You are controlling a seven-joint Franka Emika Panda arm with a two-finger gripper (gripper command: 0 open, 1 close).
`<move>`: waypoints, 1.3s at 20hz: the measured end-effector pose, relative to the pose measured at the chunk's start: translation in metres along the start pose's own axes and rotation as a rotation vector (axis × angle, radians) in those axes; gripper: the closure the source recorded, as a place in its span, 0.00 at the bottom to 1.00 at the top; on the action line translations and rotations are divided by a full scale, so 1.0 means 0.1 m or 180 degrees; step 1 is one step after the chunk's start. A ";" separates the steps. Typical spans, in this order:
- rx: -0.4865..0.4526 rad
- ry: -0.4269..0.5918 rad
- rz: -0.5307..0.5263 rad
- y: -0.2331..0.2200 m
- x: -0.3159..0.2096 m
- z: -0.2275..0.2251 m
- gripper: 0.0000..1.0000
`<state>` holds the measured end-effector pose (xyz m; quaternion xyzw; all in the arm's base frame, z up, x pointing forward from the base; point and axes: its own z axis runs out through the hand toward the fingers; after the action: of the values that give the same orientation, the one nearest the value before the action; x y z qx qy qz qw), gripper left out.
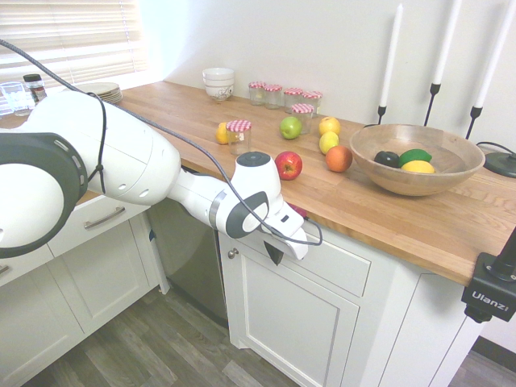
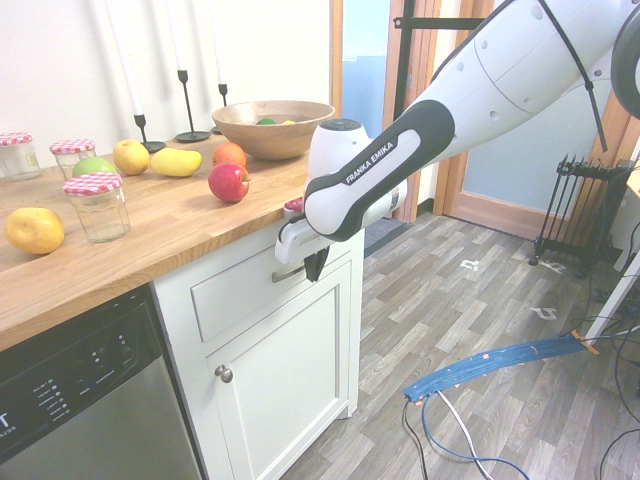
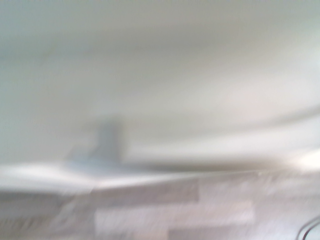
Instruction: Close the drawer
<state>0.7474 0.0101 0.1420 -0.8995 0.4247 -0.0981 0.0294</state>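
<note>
- Gripper (image 2: 312, 266): set against the drawer front at the handle; dark fingers (image 1: 274, 252) point down. Whether they are spread or pressed together cannot be told from either outside view.
- Drawer (image 2: 240, 290): directly behind the gripper, its white front flush with the cabinet frame, no gap showing along its top or side edges. Its silver handle (image 2: 290, 272) shows just beside the fingers.
- Wrist view: blurred; a white panel (image 3: 160, 75) fills most of it, with a pale curved bar (image 3: 150, 167) crossing near its lower part and floor boards beyond.
- Countertop (image 1: 387, 214): its wooden edge overhangs just above the gripper.
- Cabinet door (image 2: 290, 380): below the gripper, shut, with a round knob (image 2: 224, 373).
- Apple (image 1: 288, 164): on the countertop above and behind the gripper, near the edge.
- Floor (image 2: 480, 330): open plank flooring outward from the cabinet, behind the arm.
</note>
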 end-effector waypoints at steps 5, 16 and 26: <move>-0.0120 -0.0158 -0.0058 0.11 -0.30 -0.17 1.00; -0.0395 -0.0357 -0.0168 0.87 -0.84 -1.24 0.00; -0.0390 -0.0342 -0.0145 1.56 -1.23 -1.73 0.00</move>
<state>0.5185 0.0105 0.2718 -0.9130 0.4072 -0.0241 -0.0052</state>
